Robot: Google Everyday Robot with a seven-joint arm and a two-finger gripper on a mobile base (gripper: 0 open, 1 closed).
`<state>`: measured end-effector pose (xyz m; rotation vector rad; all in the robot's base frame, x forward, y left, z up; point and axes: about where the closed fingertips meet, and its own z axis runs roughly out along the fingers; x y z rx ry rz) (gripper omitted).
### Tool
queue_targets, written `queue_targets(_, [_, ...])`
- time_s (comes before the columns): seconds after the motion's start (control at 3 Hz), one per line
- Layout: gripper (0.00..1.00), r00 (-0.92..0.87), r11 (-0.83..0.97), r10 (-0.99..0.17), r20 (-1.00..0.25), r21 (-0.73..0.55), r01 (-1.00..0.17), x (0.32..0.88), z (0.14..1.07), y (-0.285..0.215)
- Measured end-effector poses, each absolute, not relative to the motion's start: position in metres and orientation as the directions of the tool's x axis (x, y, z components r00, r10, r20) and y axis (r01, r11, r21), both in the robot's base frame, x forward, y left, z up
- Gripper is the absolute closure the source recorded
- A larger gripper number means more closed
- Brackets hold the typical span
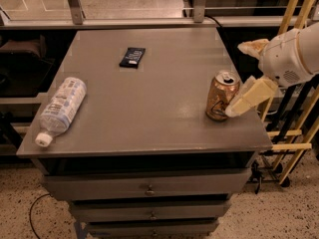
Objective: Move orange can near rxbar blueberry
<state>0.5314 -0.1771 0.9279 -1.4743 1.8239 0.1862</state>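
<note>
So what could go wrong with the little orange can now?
1. The upright orange-gold metal can stands near the grey table's front right corner, with the open gripper right beside it; a nudge might tip it or send it off the edge.
2. The flat dark navy snack-bar wrapper lies far off at the back, so a loose grip could drop the can on the way.
</note>
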Motion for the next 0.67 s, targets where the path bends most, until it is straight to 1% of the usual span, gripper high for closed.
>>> queue_targets(0.67, [0.00,-0.067,0.352,-0.758,-0.649,-0.321,-0.879,0.551,0.901,-0.178])
